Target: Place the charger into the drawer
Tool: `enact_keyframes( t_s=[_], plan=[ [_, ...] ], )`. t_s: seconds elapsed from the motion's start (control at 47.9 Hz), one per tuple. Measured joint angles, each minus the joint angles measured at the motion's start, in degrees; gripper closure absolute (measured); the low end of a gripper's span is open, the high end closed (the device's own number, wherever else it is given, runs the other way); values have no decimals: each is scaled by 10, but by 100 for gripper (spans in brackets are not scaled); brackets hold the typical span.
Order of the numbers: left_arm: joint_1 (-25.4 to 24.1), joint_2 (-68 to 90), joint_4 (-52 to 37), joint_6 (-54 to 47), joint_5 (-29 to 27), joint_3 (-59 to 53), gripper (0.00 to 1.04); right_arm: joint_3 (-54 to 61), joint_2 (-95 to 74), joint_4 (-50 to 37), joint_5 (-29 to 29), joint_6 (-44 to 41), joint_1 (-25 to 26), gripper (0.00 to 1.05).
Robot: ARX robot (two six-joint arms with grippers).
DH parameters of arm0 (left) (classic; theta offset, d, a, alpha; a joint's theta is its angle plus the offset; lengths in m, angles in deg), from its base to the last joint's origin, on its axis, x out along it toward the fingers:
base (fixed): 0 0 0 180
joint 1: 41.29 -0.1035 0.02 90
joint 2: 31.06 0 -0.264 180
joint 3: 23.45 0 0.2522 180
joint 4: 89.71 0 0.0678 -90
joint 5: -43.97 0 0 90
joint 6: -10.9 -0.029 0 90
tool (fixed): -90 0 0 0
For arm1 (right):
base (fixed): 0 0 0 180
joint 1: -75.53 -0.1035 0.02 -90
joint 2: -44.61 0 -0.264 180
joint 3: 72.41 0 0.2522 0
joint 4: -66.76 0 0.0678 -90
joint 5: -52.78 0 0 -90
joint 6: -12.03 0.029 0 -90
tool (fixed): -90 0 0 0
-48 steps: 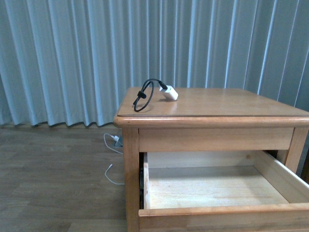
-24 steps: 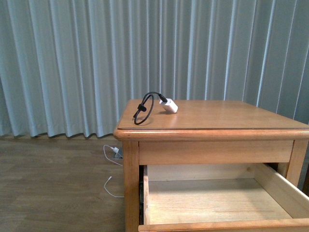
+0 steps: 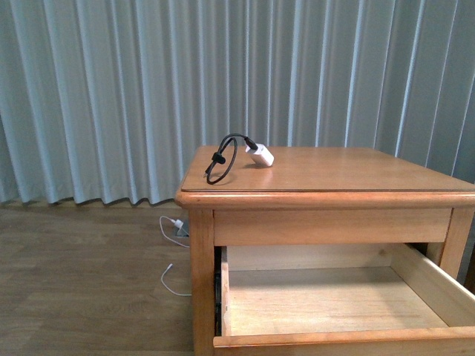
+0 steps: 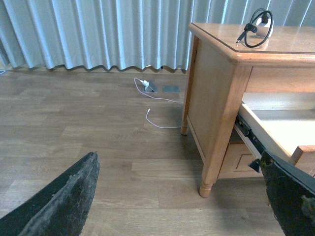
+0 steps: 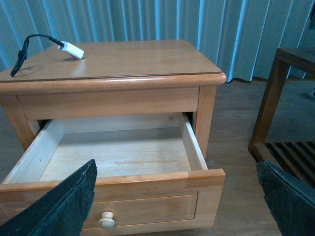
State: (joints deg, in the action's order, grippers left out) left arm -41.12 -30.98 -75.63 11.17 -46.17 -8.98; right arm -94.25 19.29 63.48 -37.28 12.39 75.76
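Observation:
The charger point(image 3: 260, 156), a small white adapter with a looped black cable, lies on the nightstand top near its back left corner. It also shows in the left wrist view point(image 4: 266, 29) and the right wrist view point(image 5: 73, 49). Below the top, the drawer point(image 3: 326, 300) stands pulled out, its pale wood inside bare. Its panelled front and round knob point(image 5: 106, 220) face the right wrist camera. My right gripper point(image 5: 177, 206) is open in front of the drawer front, holding nothing. My left gripper point(image 4: 179, 206) is open over the floor, left of the nightstand. Neither gripper shows in the front view.
The honey-coloured nightstand point(image 3: 334, 174) stands before a pale pleated curtain point(image 3: 111, 96). A thin white cable with a plug point(image 4: 147, 86) lies on the wood floor beside it. A dark wooden slatted piece of furniture point(image 5: 280, 98) stands close on the nightstand's other side.
The front view has shifted, so the nightstand sits a little higher in frame than a second ago. The charger stays in its spot and the drawer stays open.

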Motion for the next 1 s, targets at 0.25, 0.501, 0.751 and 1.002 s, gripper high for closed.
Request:
enact_keyframes(
  t_s=[0.25, 0.501, 0.751, 1.002],
  plan=[
    [36, 53, 17, -19, -101, 15, 6, 0, 0, 0, 0, 0, 0, 8],
    [102, 363, -152, -43, -145, 112, 6, 0, 0, 0, 0, -1, 0, 8],
    [150, 629, -210, -52, -144, 288, 6, 0, 0, 0, 0, -1, 0, 8],
    [197, 831, -197, -41, -158, 517, 6, 0, 0, 0, 0, -1, 0, 8]
  ],
)
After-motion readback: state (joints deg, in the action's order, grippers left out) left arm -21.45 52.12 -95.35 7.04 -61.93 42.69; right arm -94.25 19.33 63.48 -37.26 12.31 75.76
